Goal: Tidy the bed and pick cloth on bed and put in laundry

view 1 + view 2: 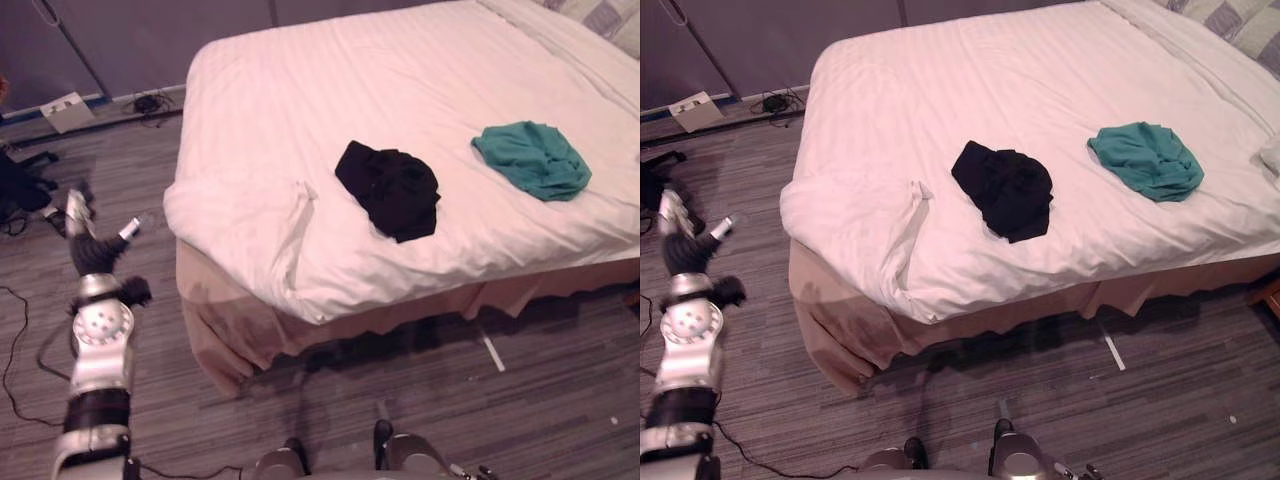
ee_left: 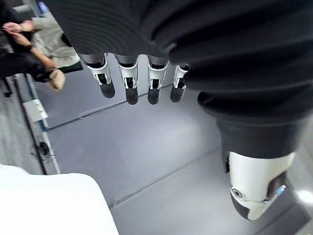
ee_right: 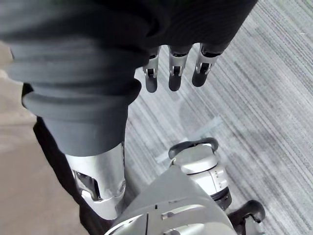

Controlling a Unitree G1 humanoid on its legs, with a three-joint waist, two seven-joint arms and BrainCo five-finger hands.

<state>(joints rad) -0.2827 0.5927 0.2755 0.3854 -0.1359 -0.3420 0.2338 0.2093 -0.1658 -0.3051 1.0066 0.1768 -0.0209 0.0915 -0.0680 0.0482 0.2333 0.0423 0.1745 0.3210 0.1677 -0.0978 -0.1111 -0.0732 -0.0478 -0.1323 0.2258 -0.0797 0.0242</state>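
Observation:
A black cloth lies crumpled near the middle of the bed's front part. A teal cloth lies bunched further to the right on the white sheet. The sheet has a raised fold near the bed's front left corner. My left hand is raised over the floor to the left of the bed, well away from both cloths. Its fingers are straight and hold nothing. My right hand hangs over the striped floor with relaxed, empty fingers.
A patterned pillow lies at the bed's far right. The beige bed skirt stops short of the floor. Cables and a white board lie by the grey wall at the left. A person sits beyond the bed's corner.

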